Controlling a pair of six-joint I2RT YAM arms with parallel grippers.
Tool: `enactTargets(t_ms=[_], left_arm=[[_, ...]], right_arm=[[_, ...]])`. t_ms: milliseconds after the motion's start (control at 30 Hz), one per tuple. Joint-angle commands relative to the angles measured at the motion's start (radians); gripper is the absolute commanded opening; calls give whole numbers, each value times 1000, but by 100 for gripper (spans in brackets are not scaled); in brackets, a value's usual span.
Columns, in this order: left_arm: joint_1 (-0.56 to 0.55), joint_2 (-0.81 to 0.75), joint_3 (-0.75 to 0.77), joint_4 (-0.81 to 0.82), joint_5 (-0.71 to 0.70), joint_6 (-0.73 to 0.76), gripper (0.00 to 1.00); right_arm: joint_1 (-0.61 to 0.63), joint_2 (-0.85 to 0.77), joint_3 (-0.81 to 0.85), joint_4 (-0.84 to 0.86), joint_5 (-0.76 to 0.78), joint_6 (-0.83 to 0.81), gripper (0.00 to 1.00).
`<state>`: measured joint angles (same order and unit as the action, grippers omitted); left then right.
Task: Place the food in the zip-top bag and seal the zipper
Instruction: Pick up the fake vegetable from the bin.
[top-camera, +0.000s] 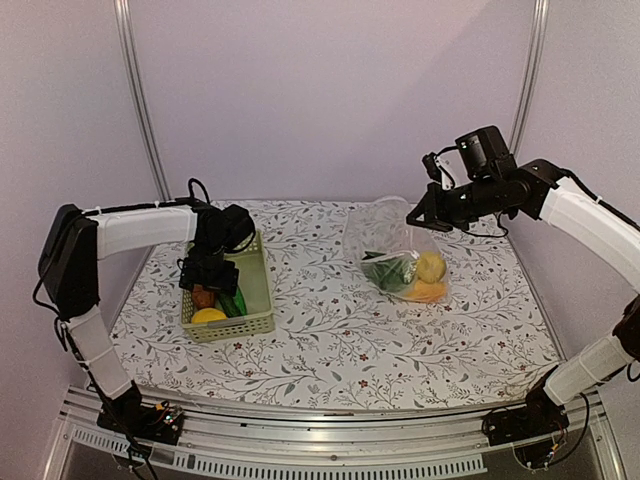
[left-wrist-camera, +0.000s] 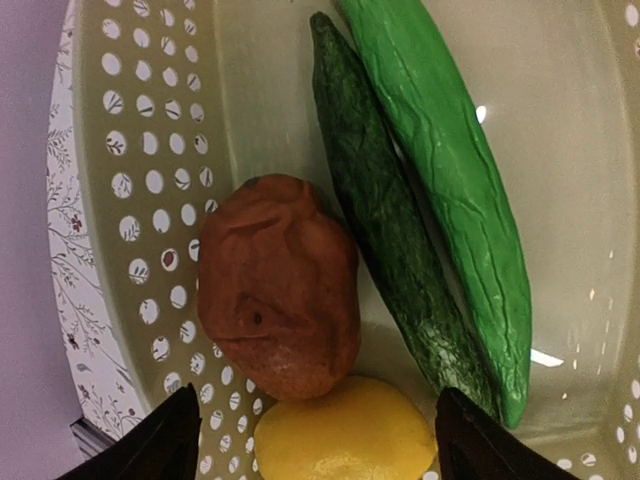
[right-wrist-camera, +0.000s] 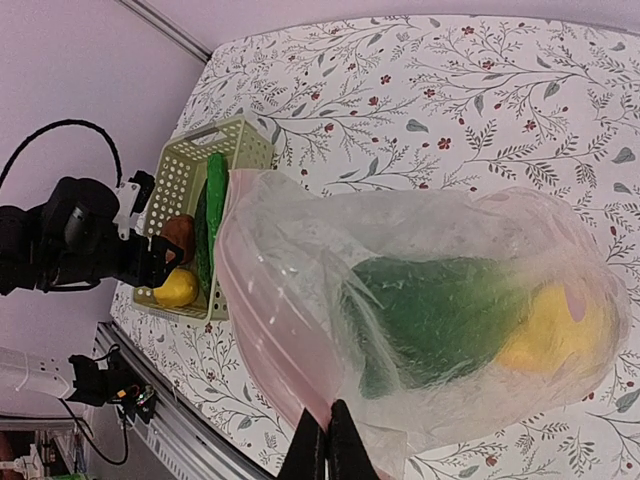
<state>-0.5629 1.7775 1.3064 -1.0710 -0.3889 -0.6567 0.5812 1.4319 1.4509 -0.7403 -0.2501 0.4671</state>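
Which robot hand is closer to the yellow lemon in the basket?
Left. The left end effector hangs open just above the lemon in the basket. The right end effector is far across the table, pinching the clear bag.

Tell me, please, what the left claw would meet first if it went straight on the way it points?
Most likely the reddish-brown piece, lying in the basket between the tips of the open left claw; the yellow lemon touches it, so with depth unclear that could come first.
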Motion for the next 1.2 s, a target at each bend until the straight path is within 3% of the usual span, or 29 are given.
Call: enactTargets(t_ms=[0, 300, 633, 900, 1167], left_arm=[[27, 41, 12, 24, -80, -31, 81], [98, 70, -48, 153, -21, 13, 79], [119, 157, -11, 162, -15, 35, 74], [121, 115, -15, 168, -7, 44, 56], [120, 11, 106, 104, -7, 78, 51]], right_arm=[[-7, -29, -18, 7, -5, -8, 0], [-8, -39, -31, 3, 0, -5, 0], [-10, -14, -2, -1, -14, -7, 0], [-10, 2, 19, -11, -11, -13, 0], [-11, 1, 19, -11, -3, -12, 0]])
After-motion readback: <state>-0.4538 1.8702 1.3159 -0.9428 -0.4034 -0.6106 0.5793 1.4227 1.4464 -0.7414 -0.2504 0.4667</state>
